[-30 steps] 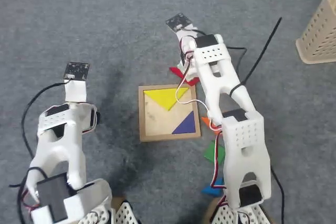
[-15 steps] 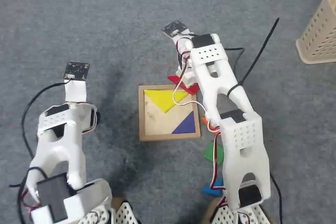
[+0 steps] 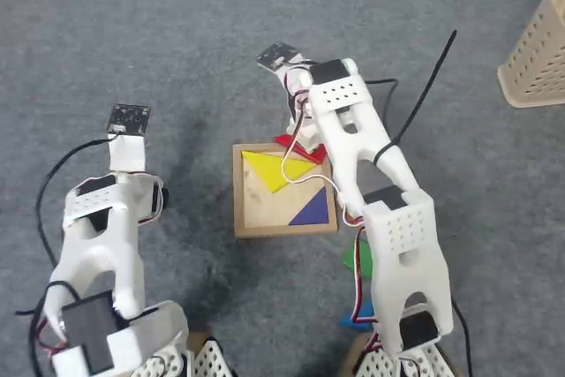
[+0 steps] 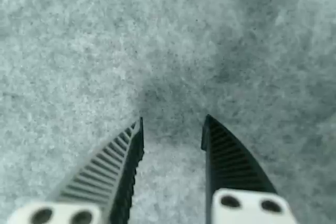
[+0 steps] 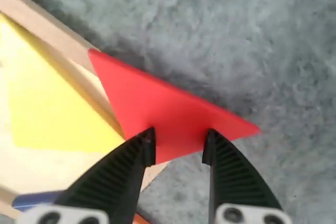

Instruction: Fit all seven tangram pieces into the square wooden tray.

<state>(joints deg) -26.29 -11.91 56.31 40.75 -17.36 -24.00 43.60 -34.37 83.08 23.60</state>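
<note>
Red triangle (image 5: 163,111) is being gripped between the right fingers (image 5: 134,156), with one corner overlapping the tray (image 5: 50,22) rim ahead of them. Yellow triangle (image 5: 44,106) is lying in the tray beside those fingers. Left fingers (image 4: 121,169) are hanging parted, nothing between, over grey bench (image 4: 79,35), well apart from the tray.

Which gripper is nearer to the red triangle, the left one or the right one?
Right. The right gripper holds the red triangle by its edge, above the rim of the wooden tray. The left gripper is open above the grey carpet, far from the triangle.
</note>
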